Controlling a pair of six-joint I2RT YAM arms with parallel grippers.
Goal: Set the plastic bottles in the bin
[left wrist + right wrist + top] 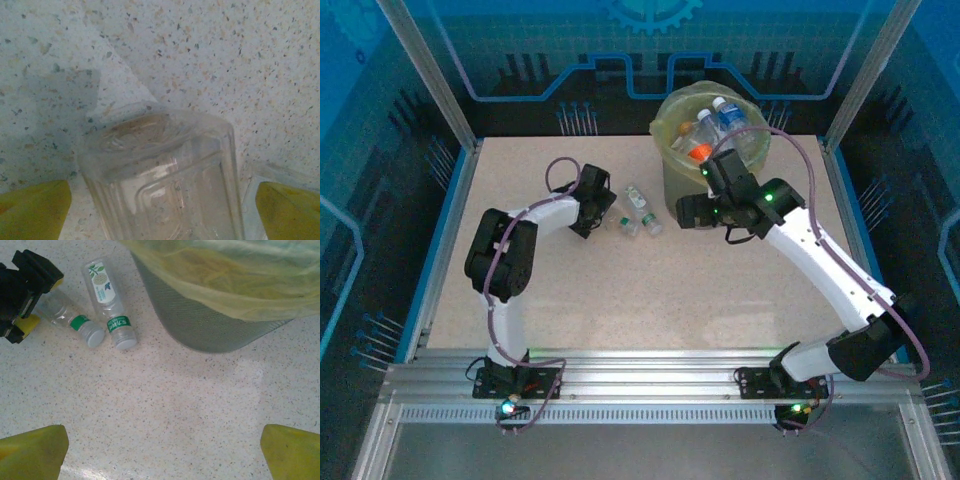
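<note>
1. Left wrist view: left end effector [162, 212] spread wide astride a clear bottle [160, 165] lying on the counter [225, 50].
2. Right end effector [162, 447] wide, empty, near the bin [200, 325].
3. Likely light, thin-walled, slick: clamp mid-body, gently.

clear bottle [165, 185]: body cut off below | bin [210, 325]: top cropped | left hand [35, 302]: possibly hides bottle end

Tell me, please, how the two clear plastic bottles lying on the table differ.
The labelled clear bottle carries a white leaf-print label; the bare clear bottle shows none. The bare one lies between the left gripper's open jaws; the labelled one lies free. Both lie sideways, green-banded.
</note>
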